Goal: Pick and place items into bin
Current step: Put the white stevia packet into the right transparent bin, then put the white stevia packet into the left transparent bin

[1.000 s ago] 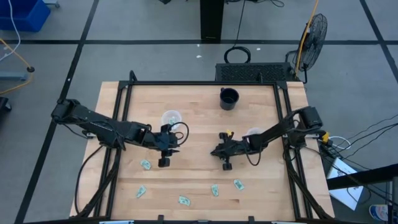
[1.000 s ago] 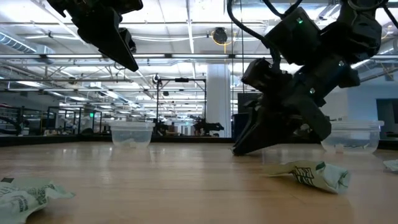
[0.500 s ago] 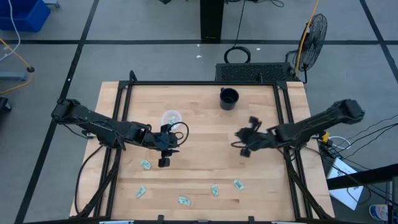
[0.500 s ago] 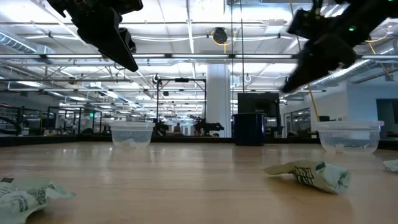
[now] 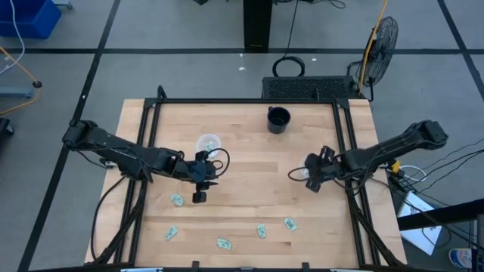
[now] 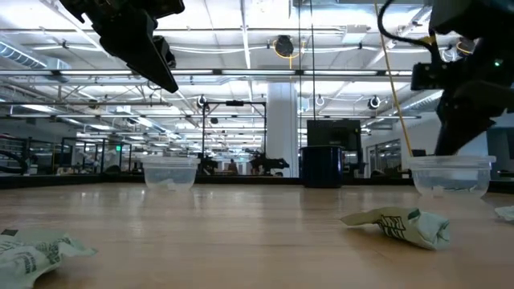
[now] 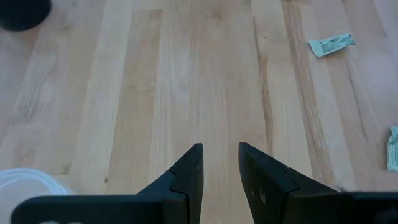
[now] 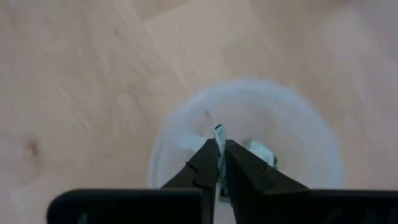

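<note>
Basically, small pale green-teal crinkled wrapped pieces lie scattered along the lower part of the high view; they look light, soft and crushable, best pinched across the flat middle. Left of centre, the left gripper hovers with fingers slightly spread, holding nothing, beside the left clear plastic cup, which shows a piece or two inside. Right of centre, the right gripper pinches one thin wrapper above the right clear plastic cup, already holding wrappers. Upper centre sits a dark cup, contents unreadable.
</note>
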You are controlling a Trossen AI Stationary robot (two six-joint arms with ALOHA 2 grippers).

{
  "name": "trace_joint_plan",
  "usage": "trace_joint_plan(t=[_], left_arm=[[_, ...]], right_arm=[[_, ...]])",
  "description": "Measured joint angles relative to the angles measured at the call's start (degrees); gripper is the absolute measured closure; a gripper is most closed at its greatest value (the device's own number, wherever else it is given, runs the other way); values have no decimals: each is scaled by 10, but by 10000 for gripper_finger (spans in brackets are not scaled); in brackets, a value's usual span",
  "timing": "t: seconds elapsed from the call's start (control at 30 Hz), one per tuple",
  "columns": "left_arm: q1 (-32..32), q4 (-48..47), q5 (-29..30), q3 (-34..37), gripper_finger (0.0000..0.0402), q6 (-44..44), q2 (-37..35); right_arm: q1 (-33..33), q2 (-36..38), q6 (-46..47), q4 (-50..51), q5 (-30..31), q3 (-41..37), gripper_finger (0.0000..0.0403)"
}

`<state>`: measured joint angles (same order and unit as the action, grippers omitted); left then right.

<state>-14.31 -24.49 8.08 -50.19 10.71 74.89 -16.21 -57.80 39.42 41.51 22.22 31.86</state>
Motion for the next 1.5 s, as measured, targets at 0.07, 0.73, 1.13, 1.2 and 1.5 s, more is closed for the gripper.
trace_joint_plan(t=[0.07, 0.73, 1.13, 1.2, 1.5], left_arm=[[0, 0, 0, 0, 293, 0, 0], [-8, -142, -21, 0, 293, 119, 0], [-88, -218, -51, 37, 293, 424, 1], [-109, -201, -55, 60, 293, 469, 1], [-188, -127, -45, 149, 293, 602, 1]], right_arm=[[0, 0, 2, -4, -4, -13, 371], [0, 7, -170, -21, 48, 51, 318], [0, 39, -275, -254, 78, 48, 318], [0, 39, -295, -287, 78, 33, 318], [1, 39, -443, -388, 79, -24, 318]])
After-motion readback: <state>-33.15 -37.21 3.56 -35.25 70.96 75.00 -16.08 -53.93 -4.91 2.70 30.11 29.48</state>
